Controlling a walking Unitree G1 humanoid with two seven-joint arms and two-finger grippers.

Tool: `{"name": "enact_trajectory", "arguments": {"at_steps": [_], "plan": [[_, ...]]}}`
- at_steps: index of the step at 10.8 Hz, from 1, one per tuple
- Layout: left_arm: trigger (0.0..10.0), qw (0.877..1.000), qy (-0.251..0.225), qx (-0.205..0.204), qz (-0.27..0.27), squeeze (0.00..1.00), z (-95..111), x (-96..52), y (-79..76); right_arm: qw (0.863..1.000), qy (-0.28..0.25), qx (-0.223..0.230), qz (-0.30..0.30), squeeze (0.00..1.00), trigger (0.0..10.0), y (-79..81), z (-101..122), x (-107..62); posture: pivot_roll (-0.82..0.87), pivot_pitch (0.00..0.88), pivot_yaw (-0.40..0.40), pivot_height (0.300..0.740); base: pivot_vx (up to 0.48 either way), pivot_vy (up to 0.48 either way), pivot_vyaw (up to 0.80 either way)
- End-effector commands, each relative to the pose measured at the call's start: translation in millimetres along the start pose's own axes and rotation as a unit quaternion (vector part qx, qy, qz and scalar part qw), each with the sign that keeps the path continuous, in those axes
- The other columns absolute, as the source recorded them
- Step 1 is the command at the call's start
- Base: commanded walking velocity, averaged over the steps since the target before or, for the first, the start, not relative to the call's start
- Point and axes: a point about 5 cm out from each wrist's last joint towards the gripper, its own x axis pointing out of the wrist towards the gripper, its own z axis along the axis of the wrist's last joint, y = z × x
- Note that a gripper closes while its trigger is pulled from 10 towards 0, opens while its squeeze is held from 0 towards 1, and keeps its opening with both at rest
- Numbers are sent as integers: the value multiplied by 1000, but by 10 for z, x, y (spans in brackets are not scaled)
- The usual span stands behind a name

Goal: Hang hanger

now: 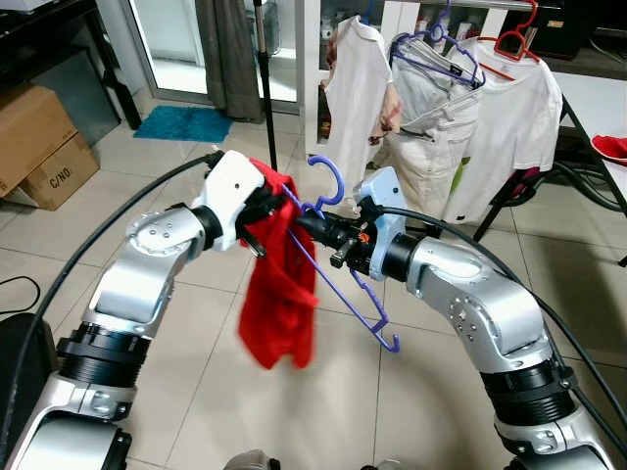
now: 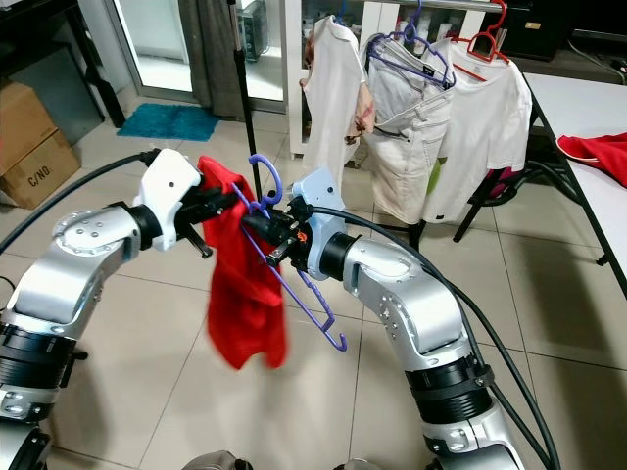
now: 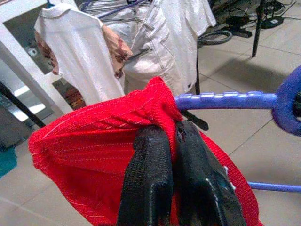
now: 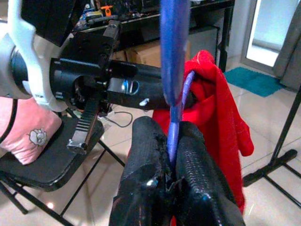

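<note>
Two grippers meet at chest height over the tiled floor, sharing one load. The right gripper (image 1: 312,223) has its fingers pressed together on the purple hanger (image 1: 348,269), pinching it just below the hook, as the right wrist view shows with the plastic running up between the two black pads. The left gripper (image 1: 274,208) is clamped on the red garment (image 1: 281,299), bunching the cloth where it drapes over one end of the hanger; the rest of the cloth hangs down below that gripper.

From the right gripper the hanger's long axis slants down and back toward the robot's right side, its bare arm ending low beside the right forearm, while the hook (image 1: 329,176) curls upward just above the fingers. The clothes rack (image 1: 460,39) with white shirts stands ahead of and beyond the right gripper, well apart from it. The right arm, holding the neck of the hanger, seems the nearer and better placed to carry the hook up to that rail.
</note>
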Motion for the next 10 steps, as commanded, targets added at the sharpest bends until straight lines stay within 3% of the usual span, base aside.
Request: {"name": "enact_trajectory", "arguments": {"at_steps": [1,3,4,5,8,10], "plan": [[0,999,-29,22,-20,0,161,26,-70,1000,2,-2,27,0,10000,96,25,79,-17,20,41,740,0,0,0],[353,999,-15,29,-5,0,125,2,-27,1000,-2,-3,29,0,10000,97,40,82,-16,21,38,740,0,0,0],[10000,1000,-13,19,2,0,114,-3,-11,999,-4,-4,32,0,10000,105,47,80,-15,21,37,740,0,0,0],[10000,1000,-15,16,-1,1000,121,-1,-16,999,-4,-4,33,0,10000,103,48,82,-15,20,35,740,0,0,0],[10000,1000,-17,6,-16,1000,120,-3,-60,1000,-7,-4,30,0,10000,78,69,82,-12,16,33,740,0,0,0],[10000,997,-35,-27,-70,1000,165,-63,-124,1000,-9,-3,19,0,10000,35,70,73,-10,16,33,740,0,0,0]]}}
